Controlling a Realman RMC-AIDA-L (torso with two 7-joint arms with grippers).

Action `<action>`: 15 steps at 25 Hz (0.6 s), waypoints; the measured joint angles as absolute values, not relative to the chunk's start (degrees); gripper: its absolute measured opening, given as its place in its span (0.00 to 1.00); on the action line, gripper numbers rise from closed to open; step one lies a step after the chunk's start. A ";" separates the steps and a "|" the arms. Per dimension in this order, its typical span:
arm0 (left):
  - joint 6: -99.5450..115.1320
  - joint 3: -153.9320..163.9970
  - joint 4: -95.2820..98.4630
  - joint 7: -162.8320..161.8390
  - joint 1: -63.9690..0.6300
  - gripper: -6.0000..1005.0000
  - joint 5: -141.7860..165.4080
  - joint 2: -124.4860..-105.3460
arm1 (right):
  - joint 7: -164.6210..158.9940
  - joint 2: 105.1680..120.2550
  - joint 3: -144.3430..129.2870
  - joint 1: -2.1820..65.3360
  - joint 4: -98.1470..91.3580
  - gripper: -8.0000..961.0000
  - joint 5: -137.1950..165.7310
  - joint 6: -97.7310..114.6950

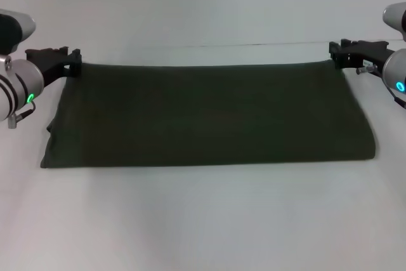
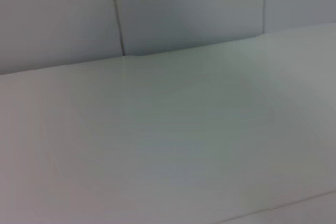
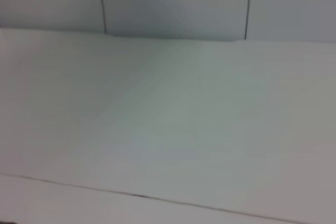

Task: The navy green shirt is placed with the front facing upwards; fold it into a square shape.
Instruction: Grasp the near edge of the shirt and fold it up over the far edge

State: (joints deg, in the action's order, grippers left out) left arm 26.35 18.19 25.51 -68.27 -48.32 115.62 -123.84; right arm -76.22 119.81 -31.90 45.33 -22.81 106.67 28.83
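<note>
1. On the left side of the head view, the left end effector (image 1: 71,61) is seen at the far left corner of the shirt (image 1: 209,115). Its black tips are right at the cloth's corner. It cannot be told if they are pinched on the cloth or not.

2. A green light is seen glowing on the silver arm behind the left end effector.

3. In the middle, the dark green shirt is laid flat on the white tabletop (image 1: 203,220). It is folded into a long, wide strip that runs from left to right. Only plain cloth is shown on top; no letters can be seen.

4. The far edge of the shirt is pulled straight between the two end effectors. The near edge is seen as a soft, rounded fold. At the left end, a bit of cloth from a lower layer is seen sticking out.

5. On the right side, the right end effector (image 1: 337,55) is seen at the far right corner of the shirt. Its black tips are right at that corner too. The cloth is most likely held.

6. A blue light is seen glowing on the right arm.

7. In both wrist views, only the white tabletop (image 2: 168,145) (image 3: 168,129) and a pale wall (image 2: 184,9) (image 3: 168,1) are shown.
</note>
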 joint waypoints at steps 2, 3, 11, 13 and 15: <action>26.37 18.19 25.47 -66.80 -48.17 0.15 114.42 -123.85 | -76.37 119.68 -31.90 45.22 -22.81 0.20 106.64 28.82; 26.43 18.20 25.40 -65.98 -48.13 0.17 114.02 -123.87 | -76.39 119.64 -31.90 45.18 -22.81 0.20 106.66 28.78; 28.67 18.11 25.54 -64.73 -47.30 0.34 108.97 -123.77 | -79.04 119.61 -31.90 43.90 -24.05 0.46 106.84 31.34; 32.42 18.03 26.35 -66.12 -46.18 0.41 108.29 -123.40 | -79.04 119.65 -31.91 42.44 -25.76 0.56 106.73 36.00; 38.31 18.04 27.53 -69.37 -44.47 0.48 107.91 -122.63 | -78.81 119.75 -31.90 40.51 -27.92 0.67 105.99 41.72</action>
State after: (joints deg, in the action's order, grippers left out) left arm 38.31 18.04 27.53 -69.37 -44.47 107.91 -122.63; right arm -78.82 119.75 -31.91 40.51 -27.92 105.99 41.72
